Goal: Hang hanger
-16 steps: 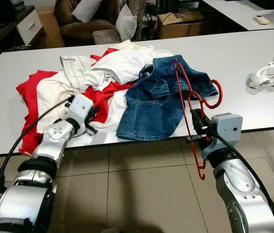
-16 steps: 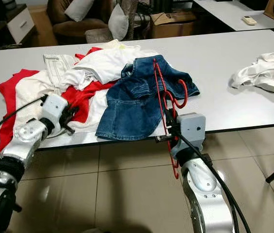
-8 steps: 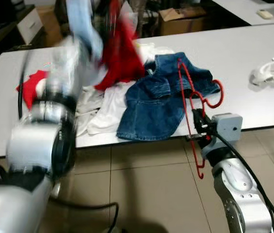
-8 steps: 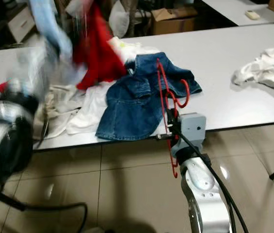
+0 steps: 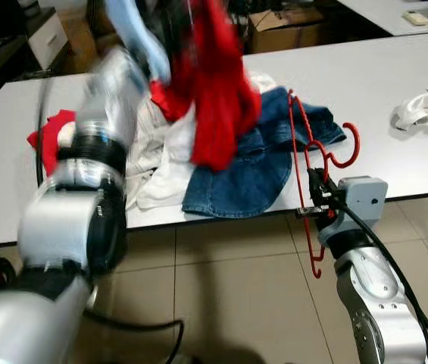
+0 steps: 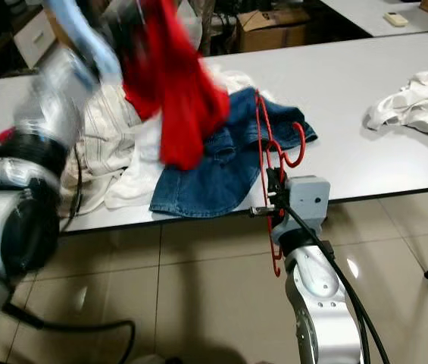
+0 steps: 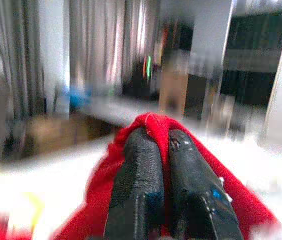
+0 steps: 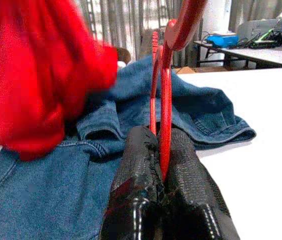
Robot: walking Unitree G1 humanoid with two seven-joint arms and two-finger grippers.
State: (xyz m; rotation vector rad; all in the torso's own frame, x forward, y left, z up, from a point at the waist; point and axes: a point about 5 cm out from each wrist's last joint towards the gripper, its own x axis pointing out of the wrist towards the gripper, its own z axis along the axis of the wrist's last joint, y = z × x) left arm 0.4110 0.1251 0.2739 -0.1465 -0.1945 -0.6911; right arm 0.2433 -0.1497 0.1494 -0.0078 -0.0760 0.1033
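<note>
Hanger (image 5: 304,155) clamped in right end effector (image 5: 317,199) at white table (image 5: 395,83) edge; background blurred, probably curtains.

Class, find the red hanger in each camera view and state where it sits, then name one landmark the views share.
Left eye view: red hanger right of centre, upright at the table edge, in the right gripper.
Right eye view: just right of centre, beside the denim garment.
Left wrist view: not seen.
Right wrist view: centre, rising from between the fingers.
Shared landmark: the denim garment.
</note>
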